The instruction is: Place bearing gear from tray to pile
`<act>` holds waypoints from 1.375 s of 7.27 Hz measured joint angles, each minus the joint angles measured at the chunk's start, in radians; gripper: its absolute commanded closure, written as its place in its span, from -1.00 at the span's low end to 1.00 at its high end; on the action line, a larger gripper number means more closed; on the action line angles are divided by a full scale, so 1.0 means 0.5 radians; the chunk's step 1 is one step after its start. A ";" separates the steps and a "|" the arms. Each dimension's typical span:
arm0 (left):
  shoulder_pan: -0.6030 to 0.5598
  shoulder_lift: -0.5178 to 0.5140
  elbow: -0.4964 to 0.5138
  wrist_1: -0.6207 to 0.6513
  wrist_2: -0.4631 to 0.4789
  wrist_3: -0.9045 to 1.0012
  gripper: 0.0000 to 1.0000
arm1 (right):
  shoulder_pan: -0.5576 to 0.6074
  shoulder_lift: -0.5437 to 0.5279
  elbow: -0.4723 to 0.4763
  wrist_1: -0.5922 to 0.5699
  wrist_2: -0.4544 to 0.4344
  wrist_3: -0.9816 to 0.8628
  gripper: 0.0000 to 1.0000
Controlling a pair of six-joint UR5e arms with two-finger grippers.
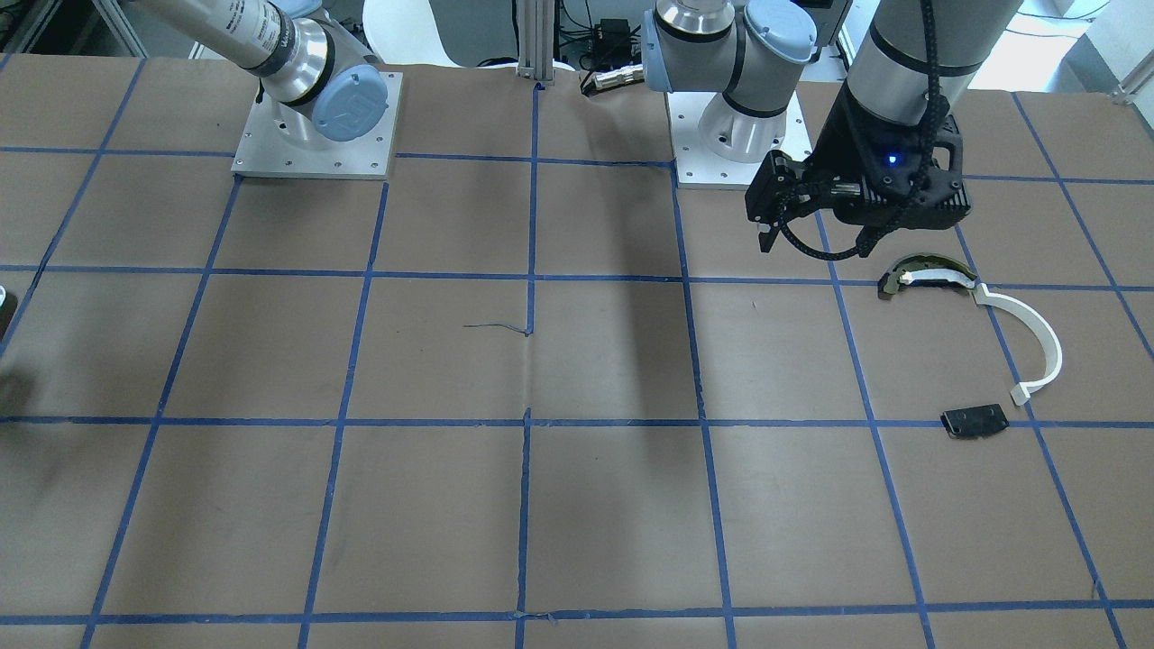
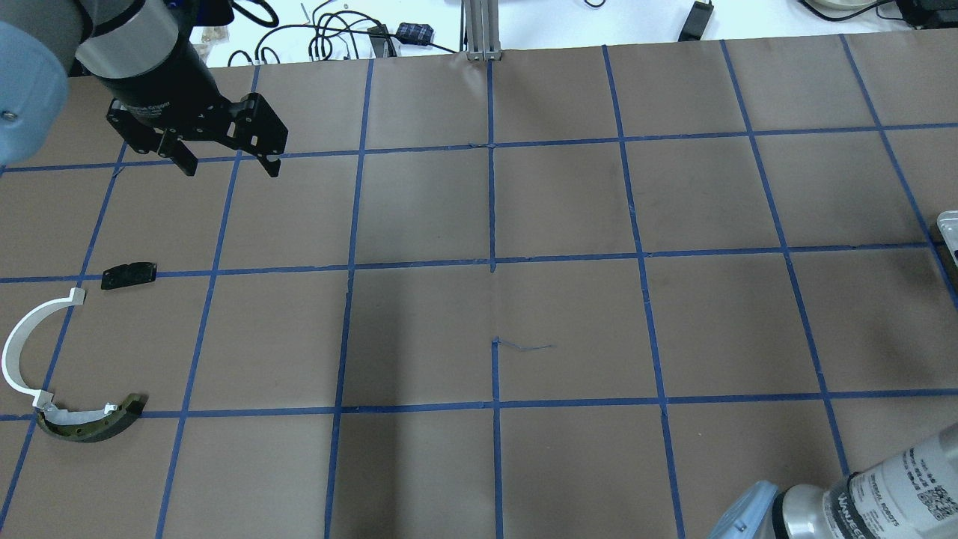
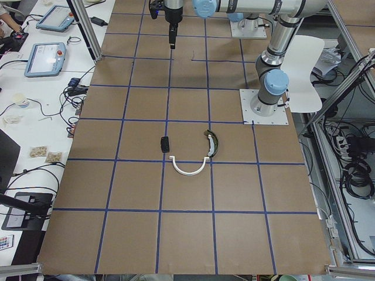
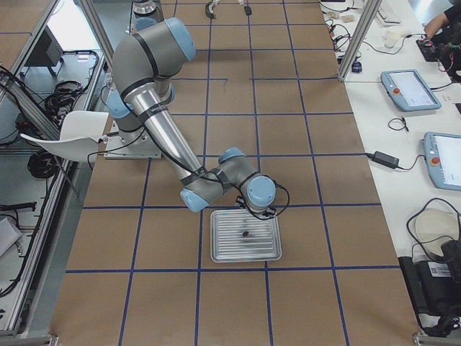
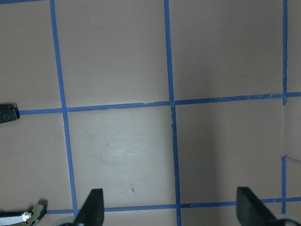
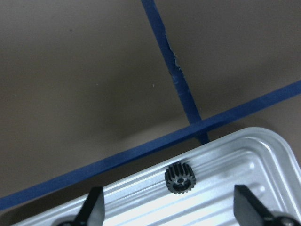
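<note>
The small black bearing gear [image 6: 178, 179] lies flat in the silver tray [image 6: 263, 143]. My right gripper [image 6: 171, 207] is open just above it, one finger on either side, not touching. The exterior right view shows the gear [image 4: 245, 234] in the tray [image 4: 245, 254] under my right wrist. The pile lies at the table's other end: a white arc strip [image 2: 15, 352], an olive-and-white curved piece [image 2: 90, 425] and a black plate [image 2: 129, 275]. My left gripper [image 2: 228, 163] is open and empty, hovering beyond the pile.
The table is brown paper with a blue tape grid. Only an edge of the tray [image 2: 947, 224] shows in the overhead view, at the far right. The left arm's base plate [image 1: 735, 144] stands near the pile.
</note>
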 measured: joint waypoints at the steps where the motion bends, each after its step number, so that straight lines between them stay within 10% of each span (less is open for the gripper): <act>1: -0.001 0.000 -0.001 0.000 0.000 0.000 -1.00 | 0.000 0.015 0.001 0.000 -0.006 -0.004 -0.78; 3: -0.003 0.000 -0.002 0.000 0.000 0.000 -1.00 | 0.000 0.035 0.001 0.003 -0.014 -0.006 -0.57; 6: -0.003 0.001 -0.003 0.001 0.003 0.002 -1.00 | 0.000 0.040 0.002 0.003 -0.022 0.000 0.83; 10: -0.003 0.003 -0.003 0.003 0.003 0.006 -1.00 | -0.001 0.022 0.002 0.058 -0.114 0.034 1.00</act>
